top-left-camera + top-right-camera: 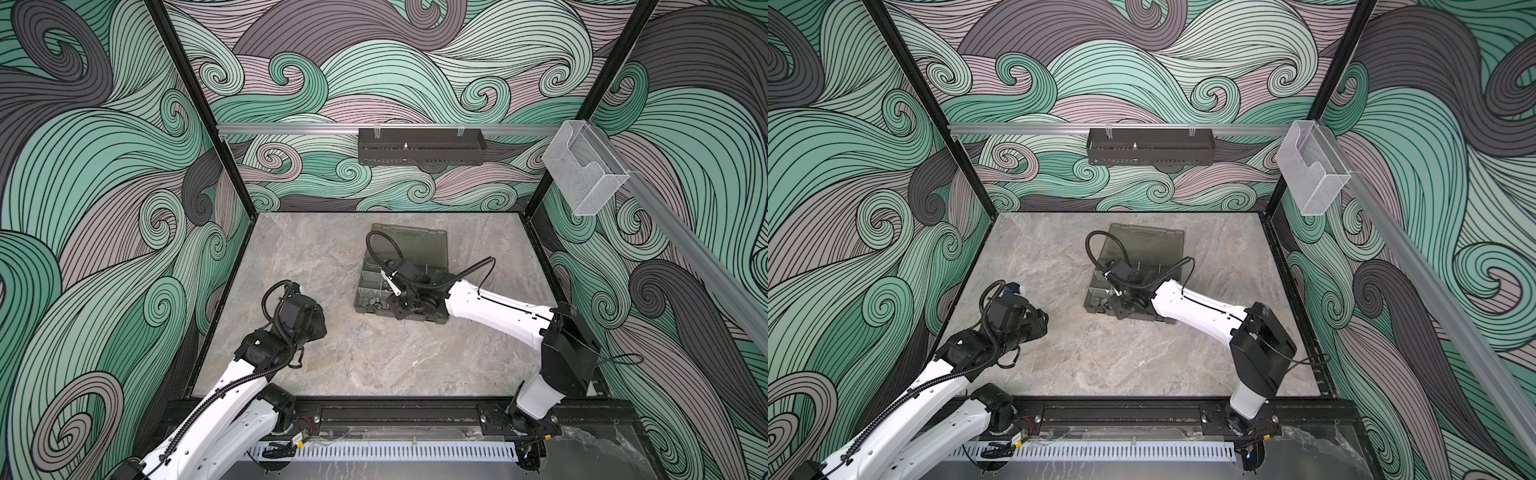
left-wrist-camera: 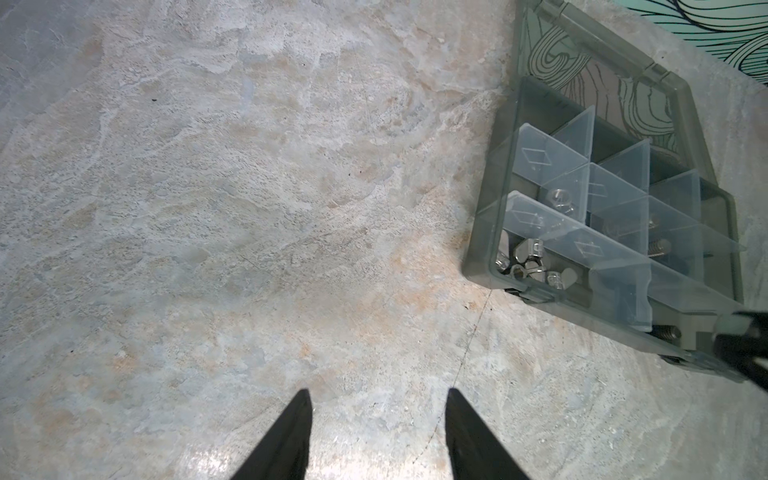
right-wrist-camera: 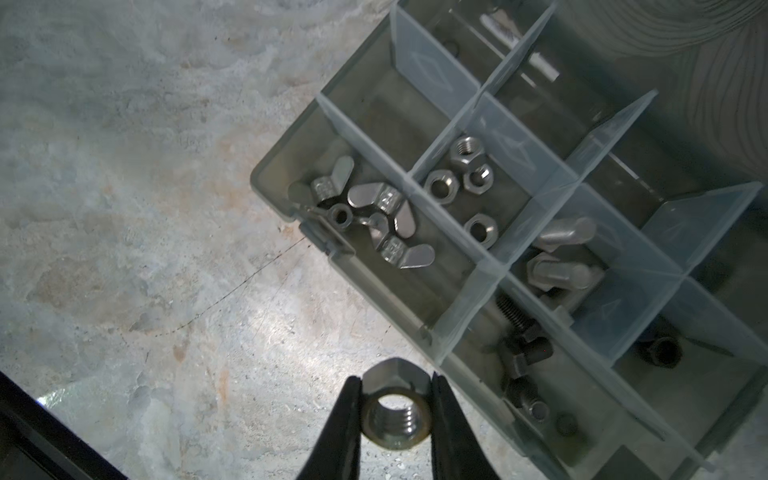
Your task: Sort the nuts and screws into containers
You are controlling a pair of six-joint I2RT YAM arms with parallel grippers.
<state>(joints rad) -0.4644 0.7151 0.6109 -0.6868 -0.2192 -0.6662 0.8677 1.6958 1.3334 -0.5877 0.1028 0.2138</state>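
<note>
A smoky grey organizer case (image 1: 415,243) lies open at the middle of the marble table, its containers split by clear dividers. My right gripper (image 3: 395,378) is shut on a silver hex nut (image 3: 395,411), held just outside the case wall (image 3: 270,174) above the table. In the right wrist view one container holds several silver nuts (image 3: 442,185), another holds wing nuts (image 3: 374,199), another black screws (image 3: 523,345) and another silver screws (image 3: 561,241). My left gripper (image 2: 379,392) hangs open and empty over bare table, left of the case (image 2: 482,232).
A black perforated tray (image 1: 422,151) hangs on the back wall rail. A whitish metal mesh holder (image 1: 584,170) is fixed to the right wall. The case lid lies flat behind the compartments. A black frame rail (image 1: 395,411) runs along the table's front edge.
</note>
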